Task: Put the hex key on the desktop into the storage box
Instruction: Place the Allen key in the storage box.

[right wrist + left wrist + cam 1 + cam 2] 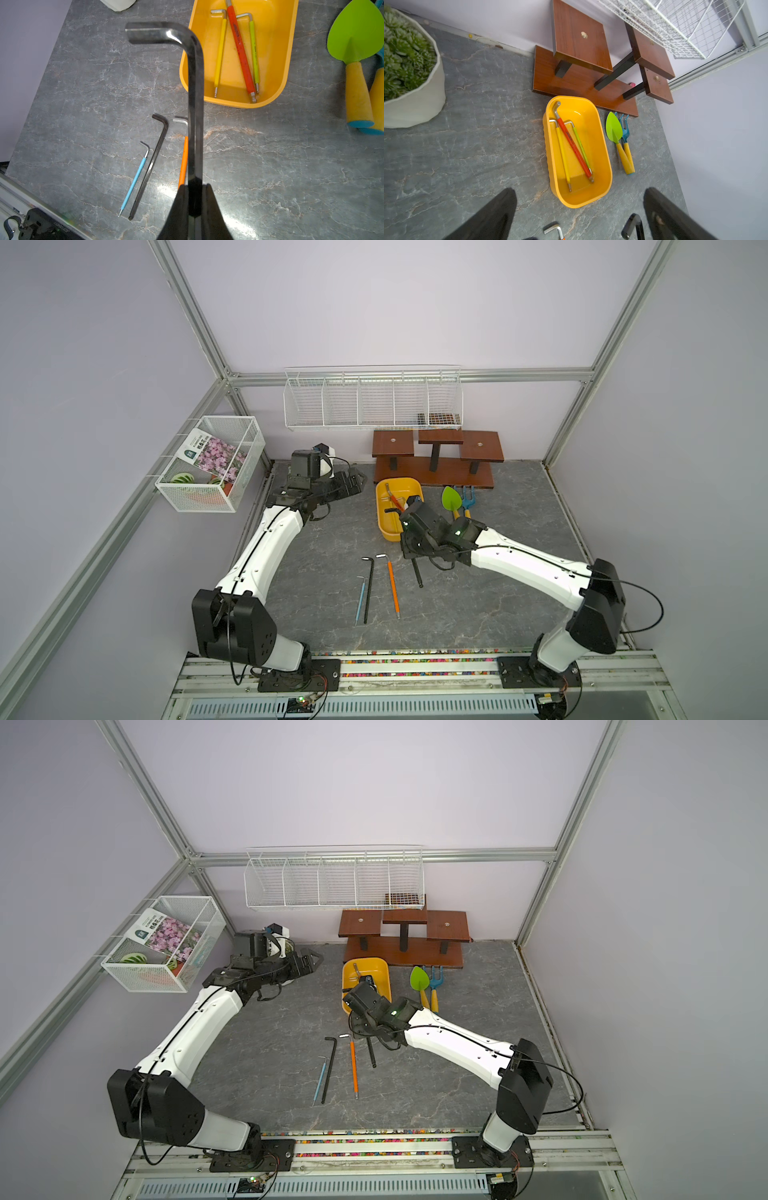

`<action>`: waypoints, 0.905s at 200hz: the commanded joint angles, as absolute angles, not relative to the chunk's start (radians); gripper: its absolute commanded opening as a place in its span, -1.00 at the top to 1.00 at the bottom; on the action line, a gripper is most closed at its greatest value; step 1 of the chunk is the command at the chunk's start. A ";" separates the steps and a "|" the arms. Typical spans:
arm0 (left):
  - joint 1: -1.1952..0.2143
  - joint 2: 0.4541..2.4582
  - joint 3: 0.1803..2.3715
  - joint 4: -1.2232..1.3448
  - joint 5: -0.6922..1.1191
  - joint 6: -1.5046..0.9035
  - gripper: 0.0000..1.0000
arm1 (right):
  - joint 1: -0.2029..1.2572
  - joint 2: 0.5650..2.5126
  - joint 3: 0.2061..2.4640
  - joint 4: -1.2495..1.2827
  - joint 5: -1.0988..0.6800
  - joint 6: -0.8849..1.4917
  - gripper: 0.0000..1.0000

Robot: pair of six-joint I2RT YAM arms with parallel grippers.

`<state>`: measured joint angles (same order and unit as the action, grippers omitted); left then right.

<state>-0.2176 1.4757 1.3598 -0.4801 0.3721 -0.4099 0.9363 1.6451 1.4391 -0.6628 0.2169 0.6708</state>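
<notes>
Right now my right gripper (pixel 195 187) is clamped tight on the shaft of the big black hex key (pixel 195 93), which sits lifted off the desktop (pixel 83 104), its bent end leading out ahead of the fingers. I cannot tell whether the tail end behind the gripper touches the surface. Just beyond the gripper lies the storage box (pixel 287 62), and the key's bent end reaches about to its near rim. Inside the box lie a red hex key (pixel 241 54), a yellow hex key (pixel 220 52) and a green hex key (pixel 254 52). Below the gripper and to its left, flat on the desktop, are an orange hex key (pixel 183 162), a slim black hex key (pixel 151 166) and a blue hex key (pixel 135 180). My left gripper (pixel 355 481) sits well apart, jaws wide and empty.
</notes>
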 commanded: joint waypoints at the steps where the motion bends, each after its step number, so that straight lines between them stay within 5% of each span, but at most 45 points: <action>1: -0.203 1.491 1.334 -0.456 0.386 -0.405 -1.00 | 0.890 1.667 1.473 -0.634 0.178 0.648 1.00; 181: -0.172 1.524 1.288 -0.433 0.420 -0.437 -1.00 | 0.635 2.089 1.921 -0.622 -0.032 0.565 1.00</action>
